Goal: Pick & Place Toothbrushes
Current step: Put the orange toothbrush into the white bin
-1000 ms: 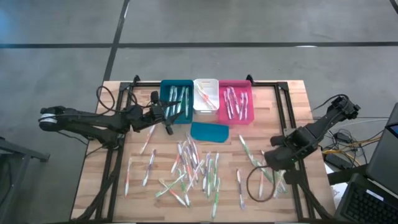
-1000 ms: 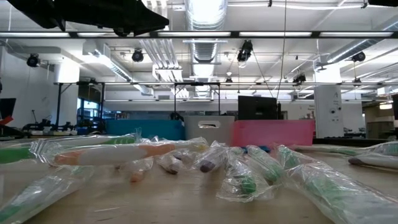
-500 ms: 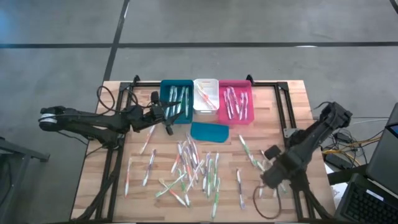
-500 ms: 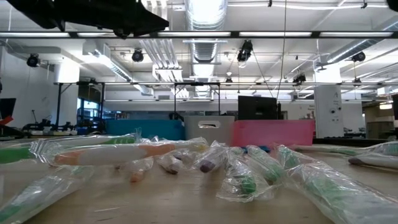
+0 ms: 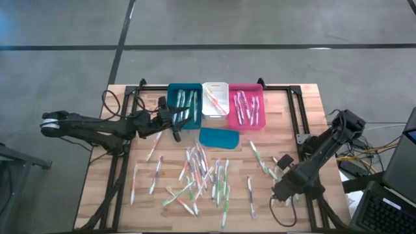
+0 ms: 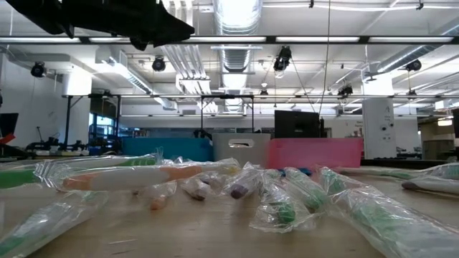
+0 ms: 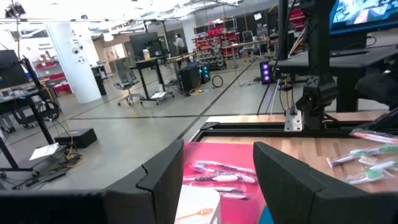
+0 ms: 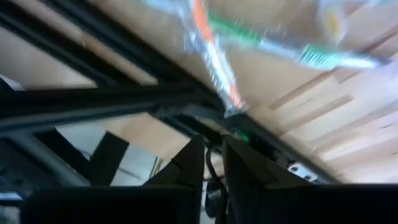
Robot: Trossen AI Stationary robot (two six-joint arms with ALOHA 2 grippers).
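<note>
Many plastic-wrapped toothbrushes [image 5: 205, 175] lie flat and scattered on the wooden table, and they fill the foreground of the low view [image 6: 179, 179]. More lie in the teal bin [image 5: 185, 104], white bin [image 5: 214, 97] and pink bin [image 5: 247, 107] at the far edge. My left gripper [image 5: 175, 127] hovers open by the teal bin's near side, its fingers [image 7: 161, 180] wide apart with nothing between them. My right gripper [image 5: 281, 192] points steeply down near the table's right near corner. It is narrowly open [image 8: 213, 152], short of an orange toothbrush [image 8: 211, 50] and a green one [image 8: 292, 50].
A flat teal lid-like piece [image 5: 219, 137] lies just in front of the bins. Black frame rails [image 5: 296, 117] run along the table's sides and far edge, and one [image 8: 93, 99] passes close under my right gripper. Bare wood shows at the near left [image 5: 107, 195].
My right gripper has swung toward the table's near edge and sunk, tipping from nearly level to steeply downward over the toothbrushes at the right. My left arm has kept still.
</note>
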